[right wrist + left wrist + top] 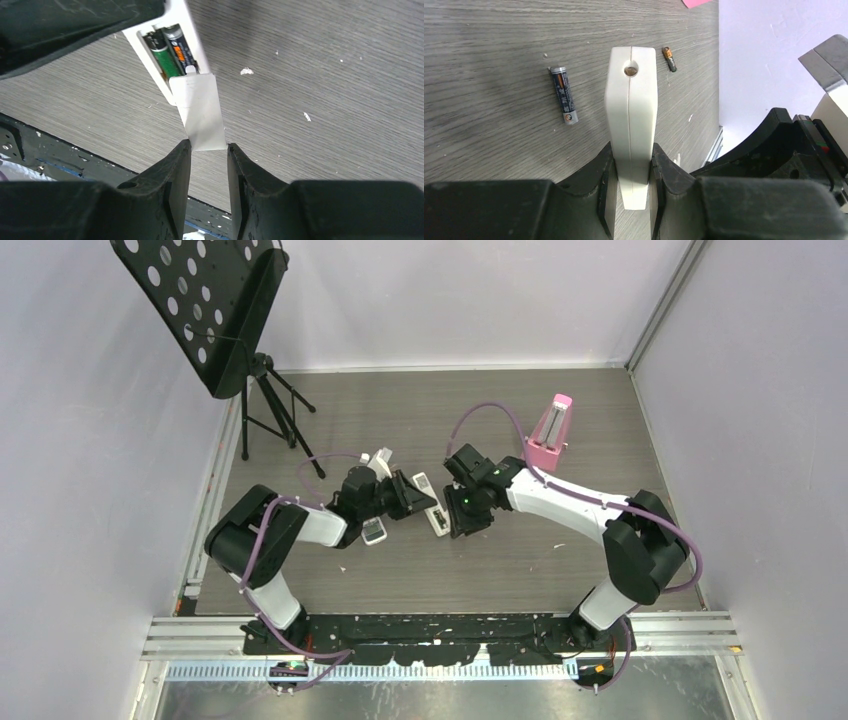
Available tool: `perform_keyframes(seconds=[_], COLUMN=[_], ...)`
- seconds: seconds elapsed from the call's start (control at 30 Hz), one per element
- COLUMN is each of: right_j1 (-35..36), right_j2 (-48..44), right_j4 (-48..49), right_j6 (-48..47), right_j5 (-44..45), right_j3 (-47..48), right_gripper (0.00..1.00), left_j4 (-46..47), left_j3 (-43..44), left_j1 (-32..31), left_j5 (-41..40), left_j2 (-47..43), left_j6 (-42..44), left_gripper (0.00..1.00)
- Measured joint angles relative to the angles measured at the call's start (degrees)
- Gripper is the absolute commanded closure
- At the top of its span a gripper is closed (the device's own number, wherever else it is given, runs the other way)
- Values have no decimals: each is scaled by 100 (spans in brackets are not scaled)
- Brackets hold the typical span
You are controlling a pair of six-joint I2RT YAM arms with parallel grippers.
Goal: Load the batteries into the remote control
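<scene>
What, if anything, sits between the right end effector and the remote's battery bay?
Only the white battery cover. The right end effector pinches its near end, and its far end meets the bay of the remote control, where two batteries already lie. Nothing else visible intervenes.

No legible text anywhere; label print on loose batteries [564, 95] too small and blurred to read.

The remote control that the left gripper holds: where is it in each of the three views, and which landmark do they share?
Top external: remote control, near the centre.
Left wrist: centre, edge-on, clamped in the left gripper.
Right wrist: upper left, compartment open, two batteries inside, battery cover below.
Shared landmark: the grey wood-grain table under it.
</scene>
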Motion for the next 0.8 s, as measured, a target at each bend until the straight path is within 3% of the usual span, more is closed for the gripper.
perform_keyframes(seconds=[0.8], right_j1=[87], right_j2=[518], right_j4=[107], right_j6=[-7], right_j5=[-136], right_j3=[481], right_gripper=[62], left_j4=[520], left_j3=[-127], left_j1=[-28], left_j5=[133], left_j2=[59], left_j6=[-223], left_gripper=[100])
